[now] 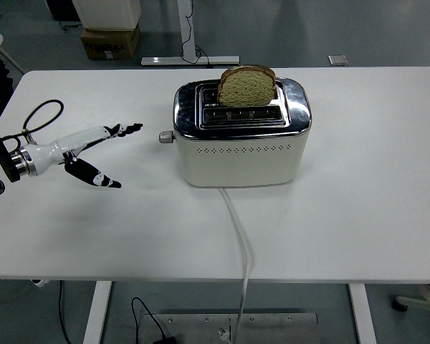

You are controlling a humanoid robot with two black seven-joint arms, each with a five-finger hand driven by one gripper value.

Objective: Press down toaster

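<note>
Cream body, chrome top: your toaster (241, 132) sits mid-table on the white table (373, 179), bread slice (247, 85) sticking up from the far slot, lever knob (164, 137) high on its left end. Your left hand (93, 147) is left of the knob, not touching, fingers spread and empty.

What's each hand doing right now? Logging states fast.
Left hand: open, holding nothing, apart from the toaster.
Right hand: not in view.

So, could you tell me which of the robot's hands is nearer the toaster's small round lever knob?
Left. The left hand hangs open left of the knob, not touching; the right hand is out of view.
</note>
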